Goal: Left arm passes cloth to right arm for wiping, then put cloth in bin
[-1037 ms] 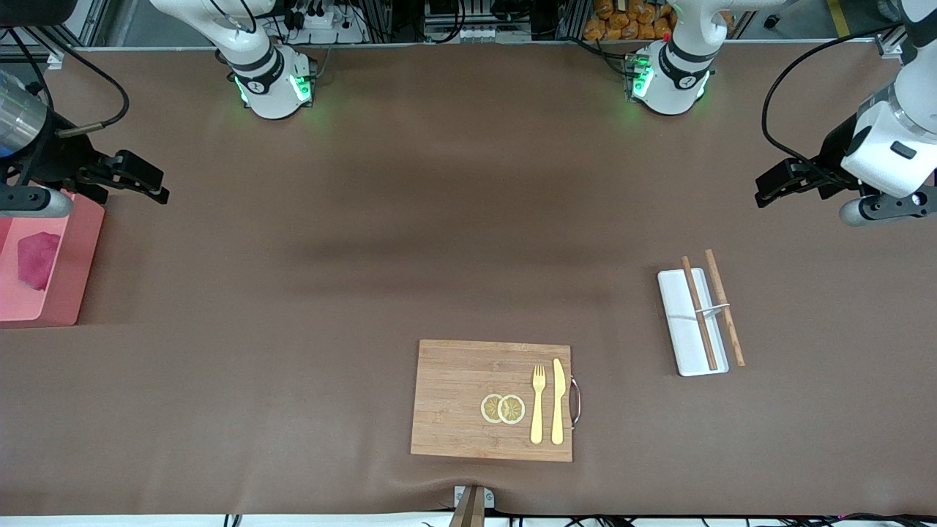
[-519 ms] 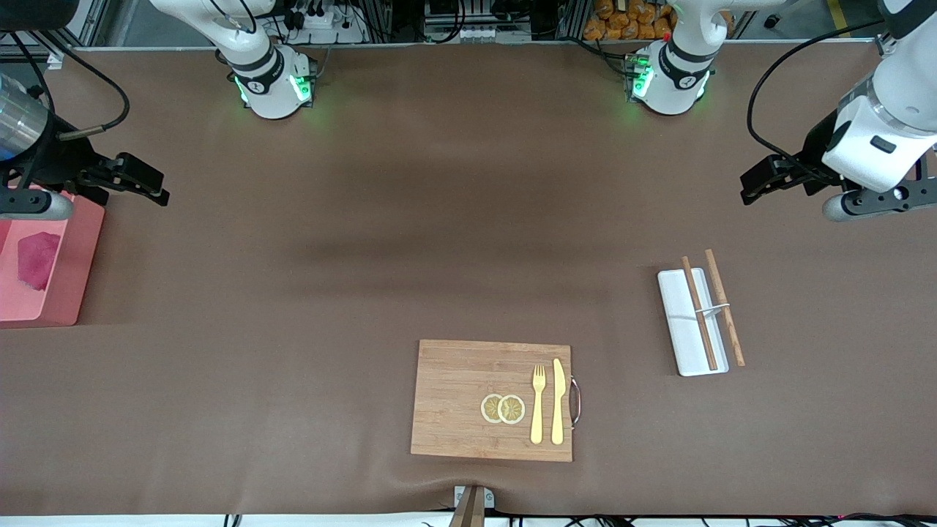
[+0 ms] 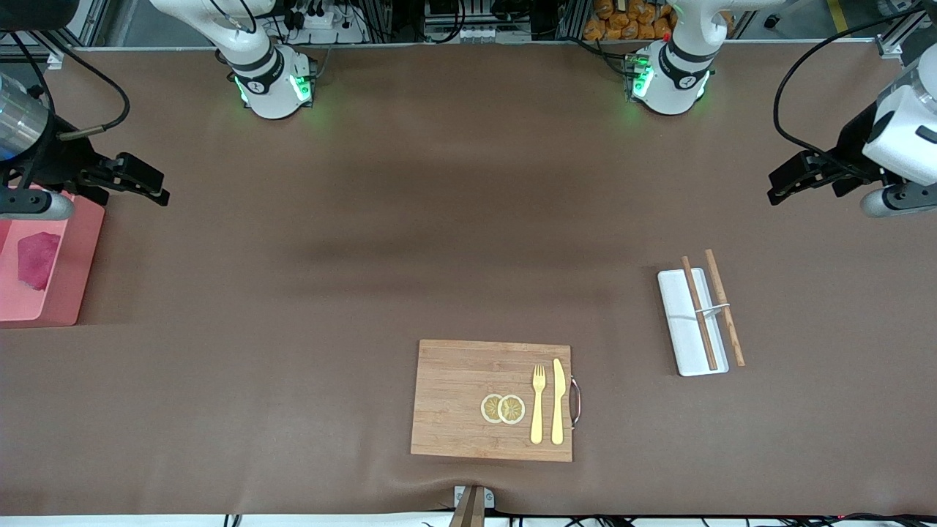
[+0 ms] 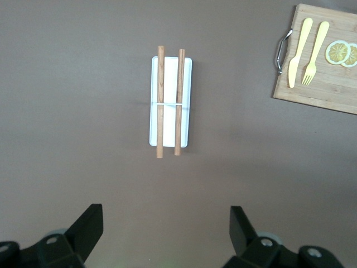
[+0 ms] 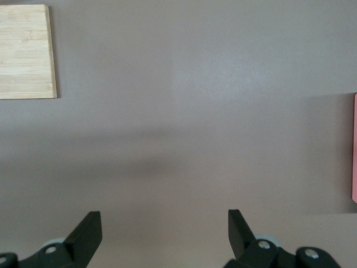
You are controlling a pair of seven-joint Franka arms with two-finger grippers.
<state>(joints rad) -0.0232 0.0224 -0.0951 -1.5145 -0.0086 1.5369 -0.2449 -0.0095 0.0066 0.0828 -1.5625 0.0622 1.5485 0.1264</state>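
The magenta-red cloth (image 3: 38,260) lies inside the light pink bin (image 3: 82,256) at the right arm's end of the table. My right gripper (image 3: 154,184), on the arm with the silver cuff, hangs open and empty over bare table beside the bin. In the right wrist view the right gripper (image 5: 163,226) holds nothing, and the bin's edge (image 5: 355,148) just shows. My left gripper (image 3: 776,187) is open and empty, up over the table at the left arm's end. The left wrist view shows the left gripper (image 4: 164,223) with only table between its fingers.
A white tray (image 3: 677,329) with two brown chopsticks (image 3: 725,307) lies toward the left arm's end, also seen as the tray (image 4: 189,100) from the left wrist. A wooden cutting board (image 3: 454,399) near the front edge carries lemon slices (image 3: 503,408), a fork and a knife.
The left arm swung a little toward the table's middle, then back out toward its own end. The right arm, cloth and bin have not moved.
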